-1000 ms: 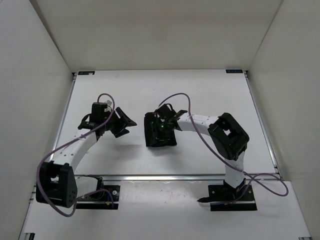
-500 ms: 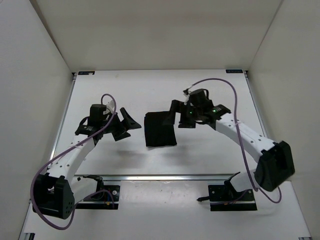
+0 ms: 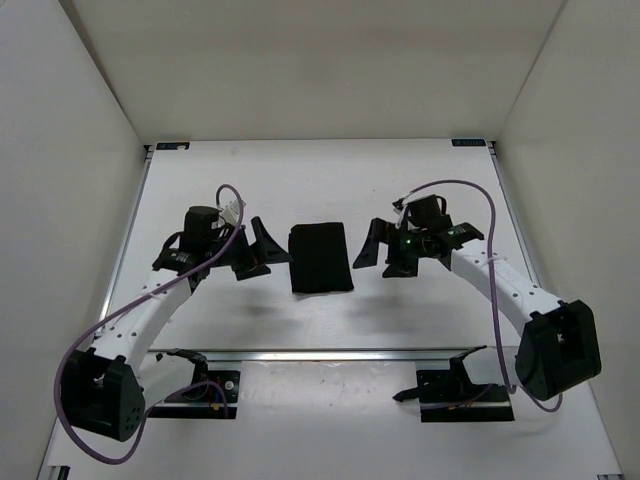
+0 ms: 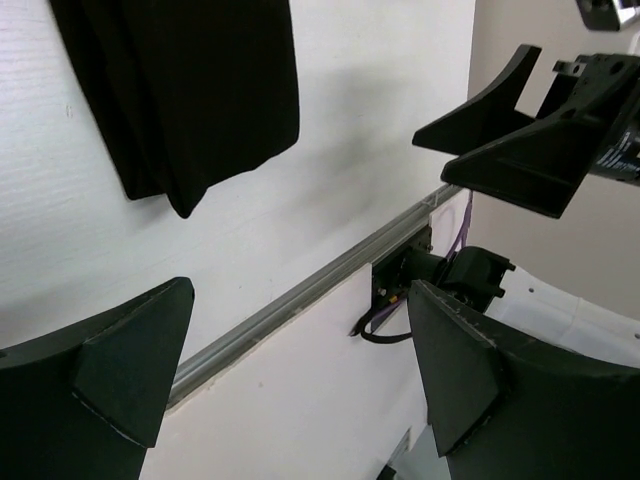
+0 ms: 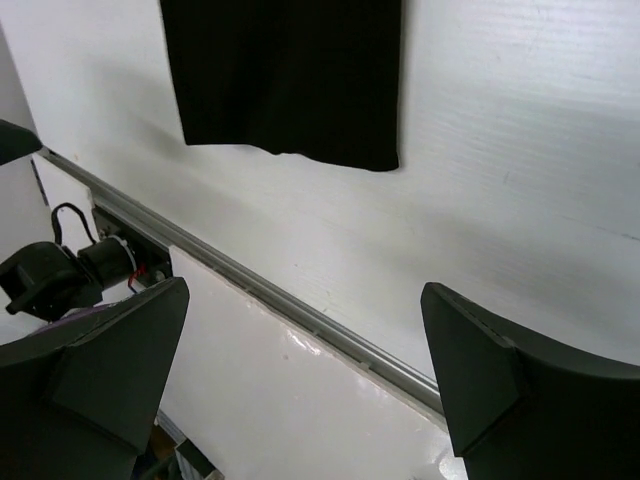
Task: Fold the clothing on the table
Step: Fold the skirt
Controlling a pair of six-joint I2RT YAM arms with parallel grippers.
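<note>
Left fingers (image 3: 270,245) and right fingers (image 3: 368,245) both stand spread wide, empty, flanking one folded clothing (image 3: 320,257) on one table (image 3: 250,180).

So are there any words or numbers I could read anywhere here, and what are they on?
No text here can be read.
A small label at the far left corner of the table, and another at the far right corner: too small to read.
The white print on the body of the right gripper: blurred.
The clothing: no writing.
</note>
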